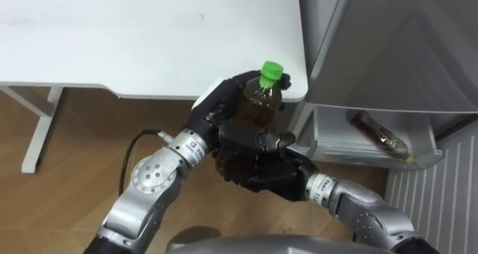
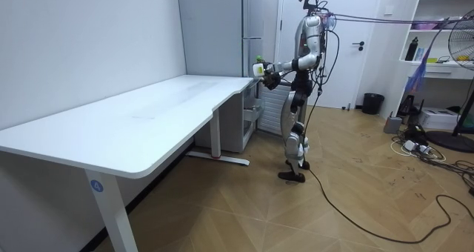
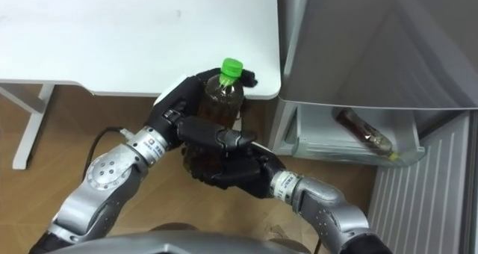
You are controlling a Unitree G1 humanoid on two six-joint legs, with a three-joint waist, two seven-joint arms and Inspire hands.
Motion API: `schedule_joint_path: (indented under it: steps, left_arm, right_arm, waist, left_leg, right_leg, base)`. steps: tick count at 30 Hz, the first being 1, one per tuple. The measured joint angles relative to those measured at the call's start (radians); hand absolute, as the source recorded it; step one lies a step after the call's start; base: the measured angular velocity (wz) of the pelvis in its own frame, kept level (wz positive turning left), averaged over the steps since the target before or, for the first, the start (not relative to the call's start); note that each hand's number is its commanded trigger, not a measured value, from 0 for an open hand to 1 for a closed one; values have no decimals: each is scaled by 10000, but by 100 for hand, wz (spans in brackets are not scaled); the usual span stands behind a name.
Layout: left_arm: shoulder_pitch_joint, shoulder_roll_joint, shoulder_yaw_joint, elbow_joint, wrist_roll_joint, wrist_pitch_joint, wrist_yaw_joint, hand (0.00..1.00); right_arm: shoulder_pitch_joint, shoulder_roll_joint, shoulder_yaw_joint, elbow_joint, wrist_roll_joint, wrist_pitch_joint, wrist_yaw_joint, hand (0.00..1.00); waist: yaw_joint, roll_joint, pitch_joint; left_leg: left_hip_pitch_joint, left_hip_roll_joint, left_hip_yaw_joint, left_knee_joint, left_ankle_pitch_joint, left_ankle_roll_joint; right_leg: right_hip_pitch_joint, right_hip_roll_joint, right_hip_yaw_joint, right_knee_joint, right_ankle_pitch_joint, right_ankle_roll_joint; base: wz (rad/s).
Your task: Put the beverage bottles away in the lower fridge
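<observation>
White worktop (image 1: 134,30) spreads across the upper left of our head view, and at 2 o'clock from its rounded corner stands the tall grey fridge (image 1: 388,37). We hold the green-capped plastic bottle of brown drink (image 1: 261,104) upright, just off that corner, above the wooden floor (image 1: 75,157). Our left hand (image 1: 220,108), entering from 8 o'clock, has its fingers curled round the bottle's upper body. Our right hand (image 1: 265,175), entering from 4 o'clock, is wrapped round its base. At 3 o'clock from the bottle the fridge's clear plastic drawer (image 1: 328,138) is pulled out, and a second brown bottle (image 1: 379,132) lies on its side inside. The room view shows us standing upright at the worktop's far end, beside the fridge.
</observation>
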Motion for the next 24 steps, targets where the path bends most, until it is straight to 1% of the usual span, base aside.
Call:
schedule_joint_path:
  steps: [6, 12, 14, 18, 19, 22, 24]
  left_arm:
    - [-11, -36, 78, -116, -9, 1, -6, 0]
    - [-17, -90, 178, -756, -21, 0, -5, 0]
    - [-32, -101, 311, -782, -206, -1, 3, 0]
    - [-66, -107, 318, -788, -399, -1, 4, 0]
    - [-66, -107, 318, -793, -399, -1, 4, 0]
    - [-64, -106, 301, -915, -404, -1, -4, 0]
    - [-64, -107, 302, -929, -404, -1, -4, 0]
  right_arm:
    - [-1, 7, 18, 0, 357, 0, 71, 100]
    - [-4, 19, 4, -1, 1212, -52, 581, 100]
    - [-4, 23, 12, -1, 1416, -68, 710, 100]
    - [-6, 59, 16, -1, 1501, -68, 767, 100]
    - [-6, 80, 14, -1, 1500, -67, 783, 100]
    - [-6, 134, -9, -1, 1501, -67, 784, 100]
    - [-7, 142, -7, -1, 1509, -67, 813, 100]
  waist:
    - [-15, 4, 2]
    - [-17, 3, 2]
    - [-21, 5, 4]
    - [-9, 7, 9]
    - [-11, 14, 18]
    - [-20, 31, 81]
    - [-15, 29, 87]
  left_leg:
    - [-7, -1, -34, -2, 0, 0]
    - [26, -1, -50, -25, 0, 0]
    - [30, 0, -48, -31, 0, 0]
    - [30, 0, -48, -42, 0, 0]
    - [28, 0, -47, -42, 0, 0]
    - [25, 0, -47, -42, 0, 0]
    - [26, 2, -49, -44, 0, 0]
  right_leg:
    - [-12, 4, -2, -6, 0, 0]
    - [11, 7, 12, -7, 0, 0]
    - [14, 9, 22, -12, 0, 0]
    - [13, 10, 27, -13, 0, 0]
    - [14, 12, 39, -13, 0, 0]
    - [12, 14, 40, -13, 0, 0]
    - [12, 16, 36, -13, 0, 0]
  base:
    - [0]
    - [0]
    - [0]
    - [0]
    - [0]
    - [0]
    - [0]
